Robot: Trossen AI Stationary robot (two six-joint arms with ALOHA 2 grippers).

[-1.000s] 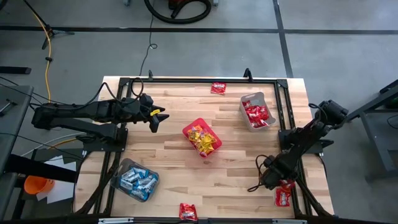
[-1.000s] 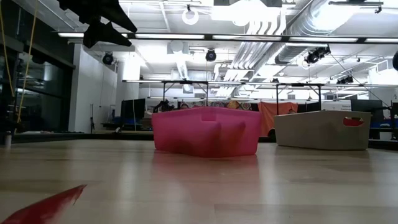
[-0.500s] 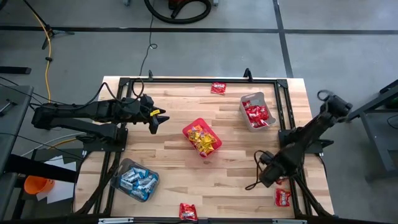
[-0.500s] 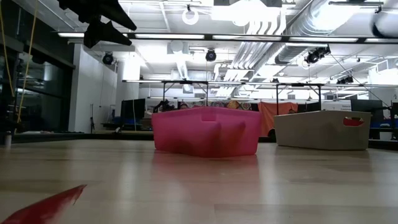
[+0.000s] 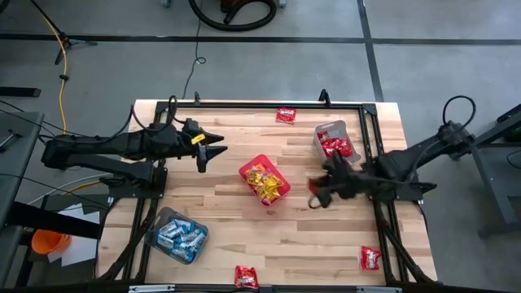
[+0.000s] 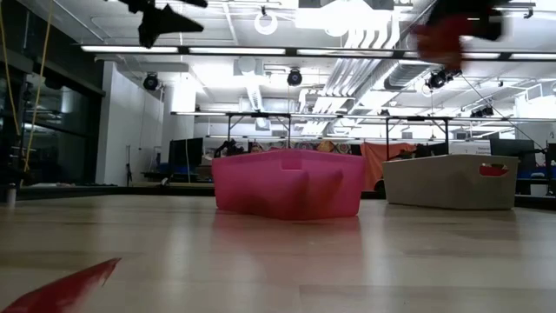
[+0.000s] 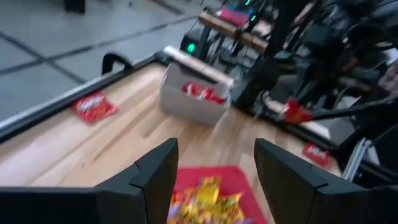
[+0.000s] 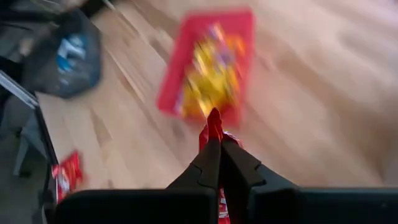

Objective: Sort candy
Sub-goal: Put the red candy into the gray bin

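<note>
My right gripper (image 5: 319, 194) hangs blurred above the table between the red bin (image 5: 249, 168) of yellow candy and the grey tub (image 5: 324, 130) of red candy. It is shut on a red candy packet (image 8: 214, 123), which the left wrist view shows as a red spot (image 7: 297, 112). My left gripper (image 5: 213, 150) stands open above the table's left half, pointing toward the red bin, with nothing between its fingers (image 7: 155, 180). Loose red packets lie flat on the table at the far edge (image 5: 286, 115), the near edge (image 5: 246, 277) and the near right corner (image 5: 370, 259). My right gripper pinches the red packet between its two shut fingers. A pointed end of the packet (image 8: 215, 118) sticks out past the fingertips. The fingers slant downward, and the packet is lifted clear of the table.
A tub (image 5: 155, 230) of blue-and-white candy stands at the near left. A black frame (image 5: 370, 138) runs round the table's edges. Bare wood lies between the red bin and the near edge.
My right gripper has shut on a red packet at the near right corner. It has risen fast with the packet and swung toward the table's middle and far side, turning as it went. One red packet stays at that corner. My left gripper has tipped upward a little.
</note>
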